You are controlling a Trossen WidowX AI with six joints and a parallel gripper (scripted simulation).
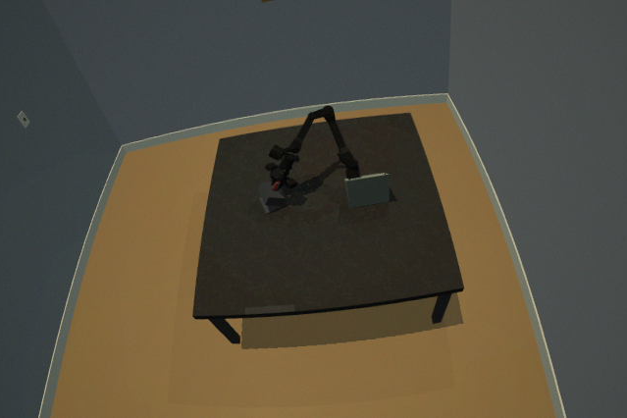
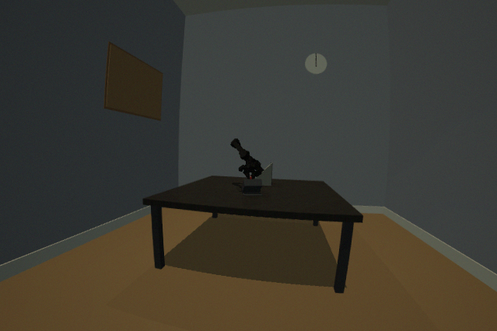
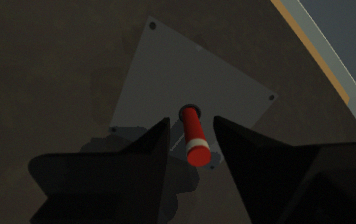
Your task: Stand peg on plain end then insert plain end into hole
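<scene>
Peg in the hole, fingers spread around it

At the left in the top view, the sloped panel stands on the worktop, the red peg in its hole, banded end outward. The gripper is spread, a finger either side, apart from the peg. The peg looks light, stiff and perhaps slick; any regrip belongs on the shaft just below the band. Farther right stands a pale board.
</scene>
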